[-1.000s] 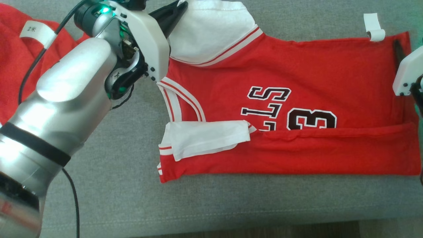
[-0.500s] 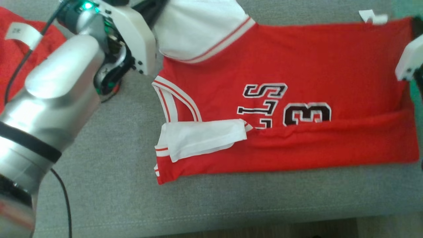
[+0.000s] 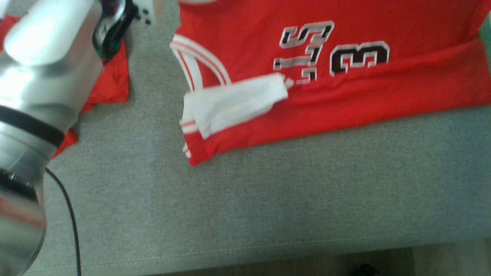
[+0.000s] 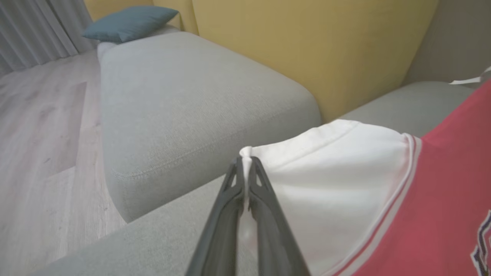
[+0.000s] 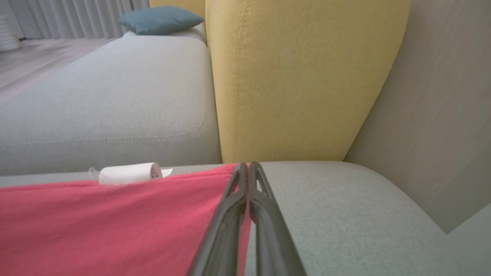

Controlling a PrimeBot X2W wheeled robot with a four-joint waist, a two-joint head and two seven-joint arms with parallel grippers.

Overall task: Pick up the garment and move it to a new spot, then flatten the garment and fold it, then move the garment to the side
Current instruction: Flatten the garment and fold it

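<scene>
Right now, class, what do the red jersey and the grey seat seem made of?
The red jersey: soft matte knit, perhaps polyester or cotton; it folds and creases.
The grey seat: matte woven upholstery fabric; grainy weave, stitched seam.

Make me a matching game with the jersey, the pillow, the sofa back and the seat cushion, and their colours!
Things:
1. jersey
2. pillow
3. sofa back
4. seat cushion

Colours:
a. yellow
b. grey
c. red with white trim
d. teal

Pairs: 1-c, 2-d, 3-a, 4-b
</scene>
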